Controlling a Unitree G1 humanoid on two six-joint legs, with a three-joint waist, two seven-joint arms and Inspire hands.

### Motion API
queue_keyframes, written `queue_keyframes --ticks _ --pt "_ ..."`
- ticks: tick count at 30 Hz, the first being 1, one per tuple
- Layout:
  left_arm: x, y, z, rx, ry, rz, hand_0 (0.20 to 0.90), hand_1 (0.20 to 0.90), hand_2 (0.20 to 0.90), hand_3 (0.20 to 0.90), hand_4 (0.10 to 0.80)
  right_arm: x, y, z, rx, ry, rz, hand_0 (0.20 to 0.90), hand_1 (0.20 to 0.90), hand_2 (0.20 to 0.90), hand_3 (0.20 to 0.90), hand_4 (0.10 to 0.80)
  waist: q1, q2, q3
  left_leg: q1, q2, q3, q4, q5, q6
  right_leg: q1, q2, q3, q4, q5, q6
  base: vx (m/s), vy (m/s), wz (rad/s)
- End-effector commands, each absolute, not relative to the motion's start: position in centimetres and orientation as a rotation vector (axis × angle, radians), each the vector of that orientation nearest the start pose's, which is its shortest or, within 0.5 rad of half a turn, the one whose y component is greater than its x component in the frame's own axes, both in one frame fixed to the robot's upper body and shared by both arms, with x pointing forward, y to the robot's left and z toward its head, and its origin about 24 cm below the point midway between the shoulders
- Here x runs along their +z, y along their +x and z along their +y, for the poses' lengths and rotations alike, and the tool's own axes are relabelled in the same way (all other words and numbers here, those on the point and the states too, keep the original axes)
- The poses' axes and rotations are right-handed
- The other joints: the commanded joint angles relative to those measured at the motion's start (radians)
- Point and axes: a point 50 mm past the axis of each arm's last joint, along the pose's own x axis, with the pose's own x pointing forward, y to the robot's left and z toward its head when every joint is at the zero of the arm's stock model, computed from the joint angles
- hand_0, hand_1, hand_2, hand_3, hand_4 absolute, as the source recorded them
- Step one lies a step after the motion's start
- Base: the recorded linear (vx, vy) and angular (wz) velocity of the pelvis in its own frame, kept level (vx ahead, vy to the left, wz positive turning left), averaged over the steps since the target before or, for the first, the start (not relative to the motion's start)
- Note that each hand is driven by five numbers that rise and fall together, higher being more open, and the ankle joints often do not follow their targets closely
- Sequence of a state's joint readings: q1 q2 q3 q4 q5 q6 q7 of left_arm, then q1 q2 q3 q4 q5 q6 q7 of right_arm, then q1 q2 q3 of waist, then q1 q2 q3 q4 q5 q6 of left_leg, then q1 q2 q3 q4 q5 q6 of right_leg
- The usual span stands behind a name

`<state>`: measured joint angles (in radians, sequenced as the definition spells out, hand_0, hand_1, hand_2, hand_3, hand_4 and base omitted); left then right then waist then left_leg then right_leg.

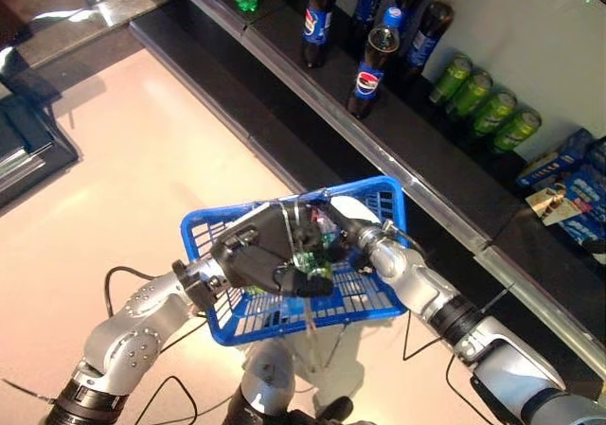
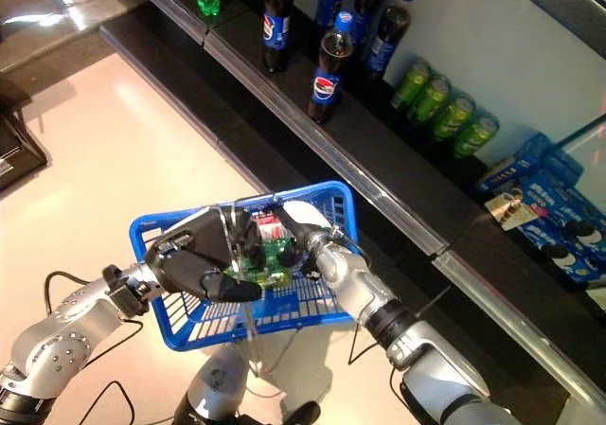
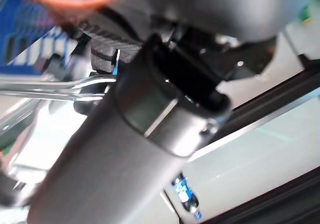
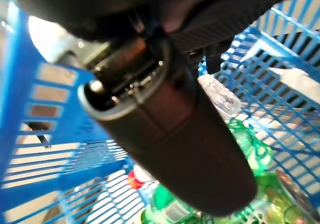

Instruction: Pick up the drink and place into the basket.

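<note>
Both hands meet over the blue plastic mesh basket (image 2: 180,326): left hand (image 2: 194,269) clutches its wire handle (image 3: 60,87), right hand (image 2: 301,236), open above the green bottles, should withdraw from the basket.

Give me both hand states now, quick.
Left hand: over the basket at its wire handle; closed around it.
Right hand: inside the basket above green bottles; open.

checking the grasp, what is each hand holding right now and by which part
The left hand holds the blue basket by its metal handle. The right hand is inside the basket above green bottles; it is open and holds nothing.
</note>
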<state>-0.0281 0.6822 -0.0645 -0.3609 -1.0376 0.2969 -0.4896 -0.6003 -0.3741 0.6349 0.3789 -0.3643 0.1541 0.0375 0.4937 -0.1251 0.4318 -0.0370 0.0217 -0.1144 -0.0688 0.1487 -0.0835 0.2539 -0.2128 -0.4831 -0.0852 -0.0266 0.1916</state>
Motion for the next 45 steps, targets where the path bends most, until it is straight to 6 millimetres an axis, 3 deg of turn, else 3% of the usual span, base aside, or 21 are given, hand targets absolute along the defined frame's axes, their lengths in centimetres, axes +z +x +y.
queue_keyframes --ticks 1,9,14,21,28,38,41,45 --pt "21.7 20.3 16.2 -1.001 -0.469 -0.749 0.300 0.300 0.300 0.200 0.100 5.7 31.0 -8.5 0.510 -0.930 -0.108 0.900 0.900 0.900 0.900 0.800 -0.049 0.021 -0.389 0.048 0.012 0.021 -0.018 -0.094 0.000 -0.071 0.007 0.023 0.004 0.086 -0.009 -0.016 -0.008 -0.07" --pt "20.7 21.2 18.1 -0.769 -0.470 -0.728 0.300 0.300 0.300 0.200 0.100 6.8 29.7 -9.3 0.455 -0.696 -0.171 0.900 0.900 0.900 0.900 0.800 -0.090 0.040 -0.389 0.055 0.018 0.043 -0.018 -0.099 0.003 -0.081 0.002 0.049 0.003 0.088 -0.005 -0.024 0.003 -0.10" --pt "18.8 22.1 21.0 -0.474 -0.451 -0.698 0.300 0.300 0.300 0.200 0.100 7.3 28.1 -11.6 0.372 -0.452 -0.224 0.900 0.900 0.900 0.900 0.800 -0.148 0.062 -0.390 0.068 0.034 0.084 -0.018 -0.105 0.002 -0.092 -0.004 0.069 0.004 0.086 -0.002 -0.040 0.023 -0.23" --pt "16.9 22.5 23.6 -0.217 -0.432 -0.660 0.300 0.300 0.300 0.200 0.100 8.0 26.6 -13.8 0.281 -0.409 -0.301 0.900 0.900 0.900 0.900 0.800 -0.222 0.085 -0.390 0.084 0.052 0.141 -0.018 -0.114 0.001 -0.106 -0.007 0.103 0.002 0.085 -0.002 -0.015 0.018 -0.24" --pt "15.0 23.3 24.8 -0.045 -0.410 -0.600 0.300 0.300 0.300 0.200 0.100 8.1 26.3 -15.2 0.212 -0.384 -0.301 0.900 0.900 0.900 0.900 0.800 -0.260 0.093 -0.386 0.094 0.062 0.172 -0.018 -0.121 -0.005 -0.112 -0.009 0.119 -0.002 0.087 -0.001 -0.011 -0.004 -0.13" --pt "9.1 22.1 28.8 0.261 -0.400 -0.412 0.300 0.300 0.300 0.200 0.100 2.6 24.6 -19.5 -0.027 -0.084 -0.056 0.900 0.900 0.900 0.900 0.800 -0.313 0.095 -0.381 0.112 0.071 0.213 -0.018 -0.131 -0.007 -0.118 -0.010 0.141 0.000 0.085 -0.003 0.002 -0.008 -0.10" --pt "4.7 20.5 30.7 0.398 -0.457 -0.258 0.300 0.300 0.300 0.200 0.100 -0.7 22.7 -22.1 -0.152 0.075 0.078 0.900 0.900 0.900 0.900 0.800 -0.346 0.098 -0.376 0.126 0.069 0.229 -0.018 -0.142 -0.004 -0.122 -0.011 0.159 0.003 0.084 -0.002 0.007 -0.006 -0.05" --pt "0.8 19.0 32.0 0.515 -0.520 -0.121 0.300 0.300 0.300 0.200 0.100 -3.9 20.5 -24.2 -0.270 0.199 0.209 0.900 0.900 0.900 0.900 0.800 -0.373 0.101 -0.373 0.142 0.068 0.246 -0.018 -0.152 -0.006 -0.120 -0.015 0.171 0.004 0.084 -0.001 0.019 0.001 -0.14"
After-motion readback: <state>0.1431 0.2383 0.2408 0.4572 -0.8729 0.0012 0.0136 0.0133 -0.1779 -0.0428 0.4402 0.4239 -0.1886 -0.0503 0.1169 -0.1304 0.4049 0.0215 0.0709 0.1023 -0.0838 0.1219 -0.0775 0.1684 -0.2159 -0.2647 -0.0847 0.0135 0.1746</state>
